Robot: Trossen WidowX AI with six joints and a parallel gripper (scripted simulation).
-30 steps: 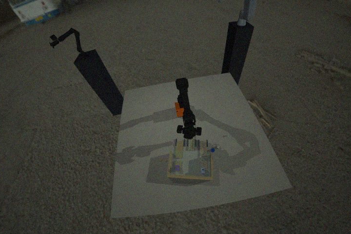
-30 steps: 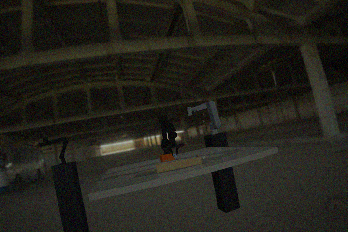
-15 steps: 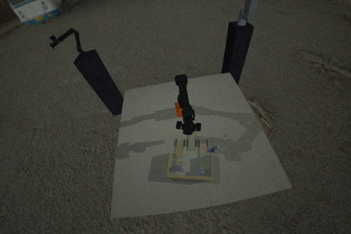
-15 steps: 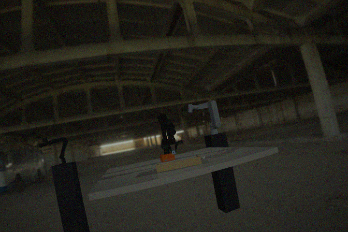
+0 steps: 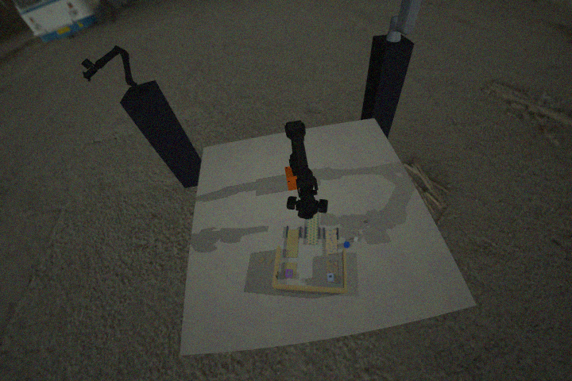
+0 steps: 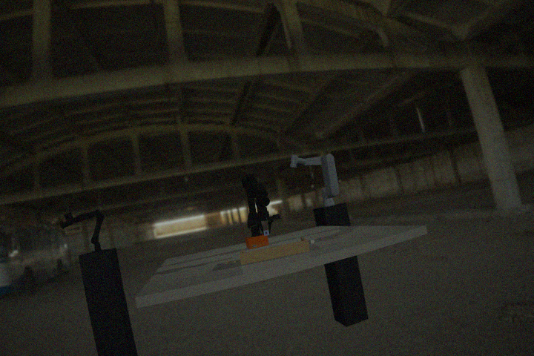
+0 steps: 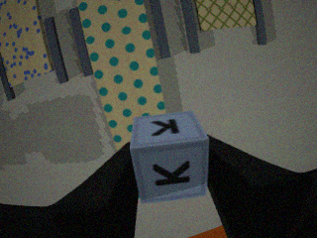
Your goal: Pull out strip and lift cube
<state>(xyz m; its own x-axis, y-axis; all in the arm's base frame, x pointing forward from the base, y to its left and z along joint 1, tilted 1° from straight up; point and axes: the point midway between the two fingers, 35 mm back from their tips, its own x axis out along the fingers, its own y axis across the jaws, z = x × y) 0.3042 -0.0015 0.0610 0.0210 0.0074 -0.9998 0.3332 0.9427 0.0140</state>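
My gripper is shut on the pale blue cube, marked with a black K. In the exterior view the cube is held up above the table; in the top view the arm hides it. The teal-dotted strip lies below, between dark rails, with its near end partly behind the cube in the wrist view. The green-crosshatched strip and the blue-speckled strip lie on either side of it, each between its own rails.
A tan-walled enclosure stands at the strips' far ends, with a purple cube and another pale cube inside. An orange block is beside the arm. A blue ball lies outside the enclosure.
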